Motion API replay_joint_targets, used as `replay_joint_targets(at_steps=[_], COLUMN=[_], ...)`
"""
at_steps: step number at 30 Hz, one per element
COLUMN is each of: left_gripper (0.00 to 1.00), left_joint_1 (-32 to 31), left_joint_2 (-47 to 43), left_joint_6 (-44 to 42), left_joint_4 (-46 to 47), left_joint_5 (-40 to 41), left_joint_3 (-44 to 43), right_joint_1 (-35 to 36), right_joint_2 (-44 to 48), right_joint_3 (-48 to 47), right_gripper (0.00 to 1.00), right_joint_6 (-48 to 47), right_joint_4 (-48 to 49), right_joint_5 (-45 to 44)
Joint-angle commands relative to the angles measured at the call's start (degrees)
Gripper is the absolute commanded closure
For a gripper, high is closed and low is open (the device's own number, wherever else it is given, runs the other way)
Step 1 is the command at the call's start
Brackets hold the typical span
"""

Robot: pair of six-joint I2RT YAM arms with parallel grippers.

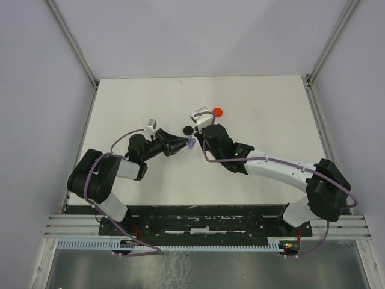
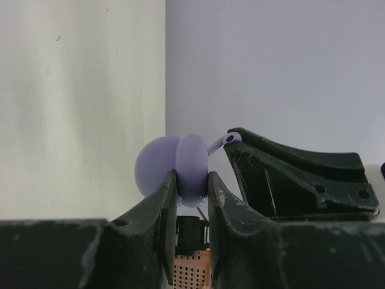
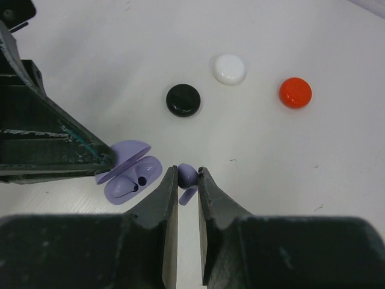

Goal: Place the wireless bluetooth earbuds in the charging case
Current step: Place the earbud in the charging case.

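Note:
The lavender charging case [image 3: 129, 174] is open, with one lavender earbud [image 3: 122, 187] seated in it. My left gripper [image 2: 191, 180] is shut on the case [image 2: 180, 168] and holds it above the table; the case shows small in the top view [image 1: 191, 143]. My right gripper [image 3: 187, 171] is shut on the other lavender earbud [image 3: 187, 176], stem pointing down, just right of the open case. In the left wrist view that earbud's stem [image 2: 219, 142] shows at the right gripper's fingertip [image 2: 240, 141]. Both grippers meet at mid-table [image 1: 195, 142].
A black round disc [image 3: 183, 100], a white disc [image 3: 229, 68] and a red disc [image 3: 295, 93] lie on the white table beyond the grippers. The black disc [image 1: 188, 130] and the red disc [image 1: 218, 112] also show in the top view. Grey walls surround the table.

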State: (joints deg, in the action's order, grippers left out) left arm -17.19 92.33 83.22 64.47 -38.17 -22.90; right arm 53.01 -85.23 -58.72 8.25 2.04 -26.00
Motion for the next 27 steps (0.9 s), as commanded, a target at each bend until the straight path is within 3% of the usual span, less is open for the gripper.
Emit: replay_joint_targets(at_steps=[1,17,27], left_gripper=[0.97,0.97,0.97], left_joint_1=[-0.62,-1.35,-1.35], left_joint_2=[2.16,12.88,14.31], left_joint_6=[4.93,22.06,25.79], left_joint_4=[6.41,26.46,27.57], left_joint_5=[-2.04,-0.95,-0.55], left_joint_3=[-2.23,-1.75,-2.32], right_joint_1=[1.14,1.88,2.08], right_joint_2=[1.93,-0.22,-1.53], right_joint_3=[1.87,8.1,12.07], right_gripper=[0.93,0.94,0.95], right_joint_6=[-4.67,-10.35,-15.01], right_joint_4=[10.74,28.33,37.32], right_joint_5=[-1.66,1.97,4.11])
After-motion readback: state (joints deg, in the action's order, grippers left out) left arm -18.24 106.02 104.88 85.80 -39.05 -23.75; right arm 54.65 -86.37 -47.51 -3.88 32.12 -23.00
